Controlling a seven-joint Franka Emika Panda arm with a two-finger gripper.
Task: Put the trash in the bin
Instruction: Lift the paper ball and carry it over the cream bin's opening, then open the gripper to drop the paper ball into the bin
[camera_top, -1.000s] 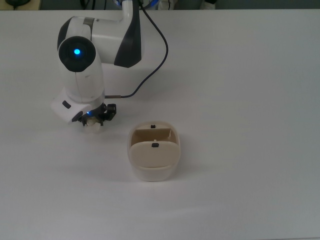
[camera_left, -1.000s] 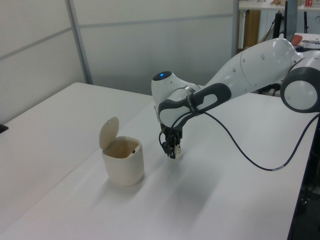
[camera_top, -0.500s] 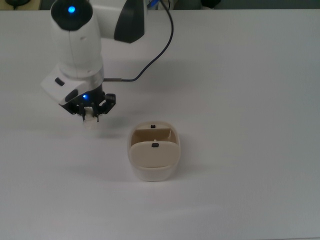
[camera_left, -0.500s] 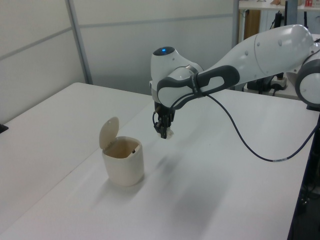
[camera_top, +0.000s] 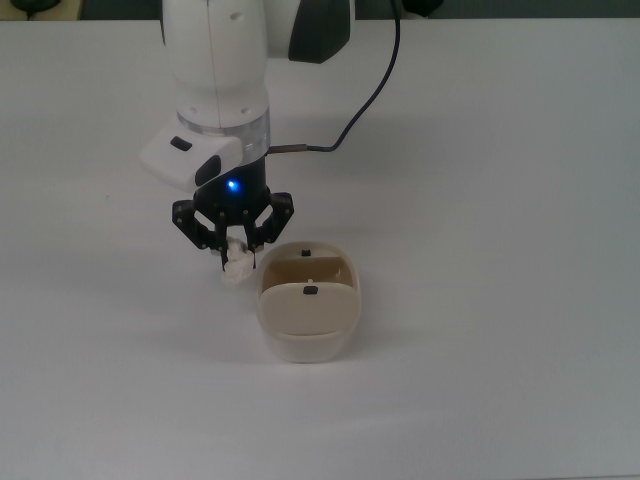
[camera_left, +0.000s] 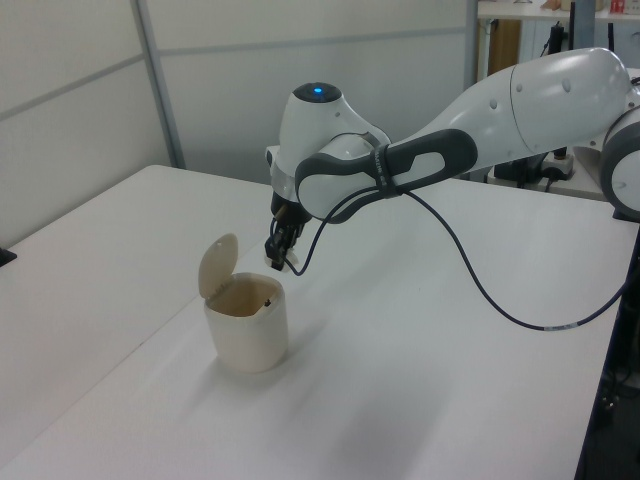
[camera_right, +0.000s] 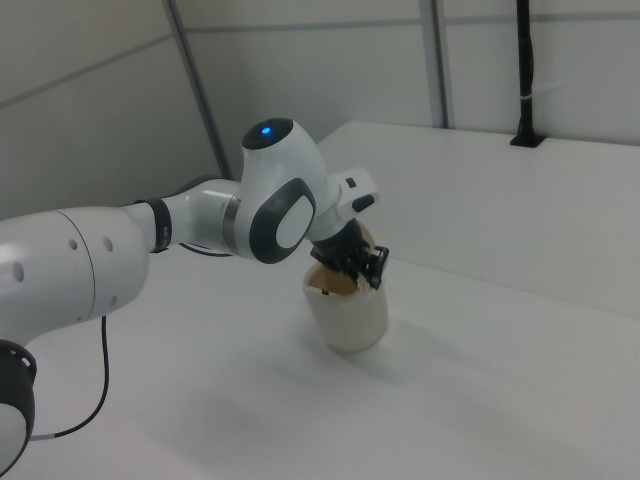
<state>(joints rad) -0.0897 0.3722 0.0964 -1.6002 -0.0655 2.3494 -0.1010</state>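
Top view, L to R: your gripper (camera_top: 237, 262) is clamped on the trash (camera_top: 238, 269), held in the air just off the bin's (camera_top: 308, 340) left rim, not yet over the opening. It has moved right and up from the table spot where it was 1 s ago, so pickup looks done and only the carry and drop remain. The trash is a lumpy ball w/ no clear long axis. The bin's flap stands open, long axis left-to-right in the top view.
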